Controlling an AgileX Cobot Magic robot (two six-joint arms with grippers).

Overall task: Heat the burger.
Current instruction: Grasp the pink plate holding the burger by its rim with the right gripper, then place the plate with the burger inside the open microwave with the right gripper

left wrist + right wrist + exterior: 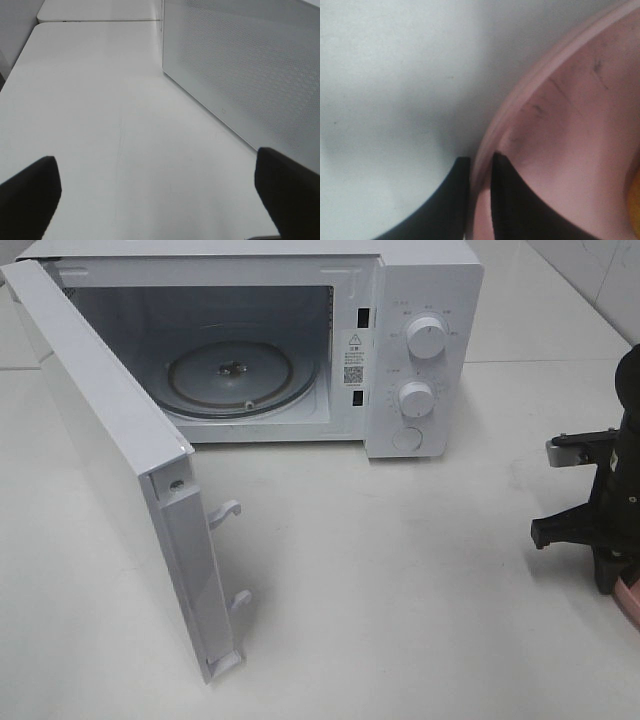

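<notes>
In the right wrist view my right gripper (480,162) is shut on the rim of the pink plate (570,130), one finger outside the rim and one inside. A golden-orange sliver of the burger (636,200) shows on the plate at the frame's edge; the rest of it is out of view. From the exterior high camera, the right arm (605,505) stands at the far right of the table, over a corner of the pink plate (630,602). My left gripper (157,200) is open over bare table, with nothing between its fingers.
The white microwave (420,350) stands at the back with its door (110,440) swung wide open to the left and the glass turntable (235,375) bare. The door's perforated outer face (250,70) is close to my left gripper. White table (400,590) lies between microwave and plate.
</notes>
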